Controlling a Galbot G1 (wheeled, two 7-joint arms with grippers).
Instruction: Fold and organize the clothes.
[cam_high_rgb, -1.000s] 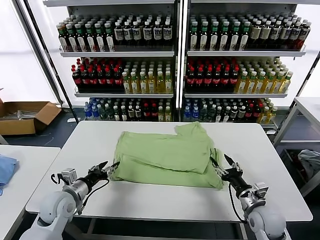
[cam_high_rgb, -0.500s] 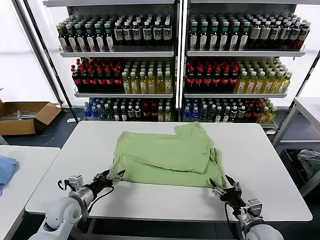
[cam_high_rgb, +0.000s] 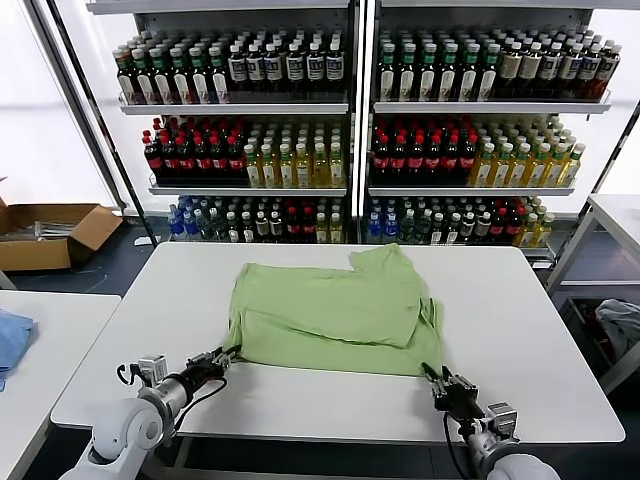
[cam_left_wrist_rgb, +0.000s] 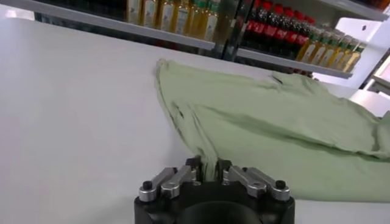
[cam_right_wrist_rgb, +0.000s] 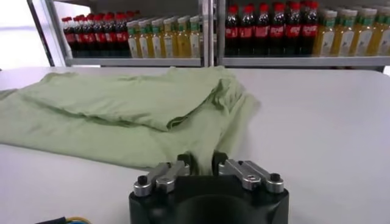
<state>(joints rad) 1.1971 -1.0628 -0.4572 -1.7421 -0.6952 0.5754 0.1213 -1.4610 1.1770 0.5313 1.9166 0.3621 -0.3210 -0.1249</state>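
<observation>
In the middle of the head view, on the white table, the light green polo shirt lies partly folded, one layer over another, with a flap rising toward the upper right of the cloth. At the lower left of the frame the left gripper sits low over the table at the shirt's near left corner; in the left wrist view its fingers stand narrow with a pinch of green cloth drawn up between them, so it appears to hold that corner. At the lower right the right gripper is at the shirt's near right corner; in the right wrist view its fingers are likewise close together with the shirt's hem running down between them, though how firm the hold is cannot be told. Across the top of the head view stand shelves of bottles. At the left edge a cardboard box sits on the floor, and a blue cloth lies on a second table.
</observation>
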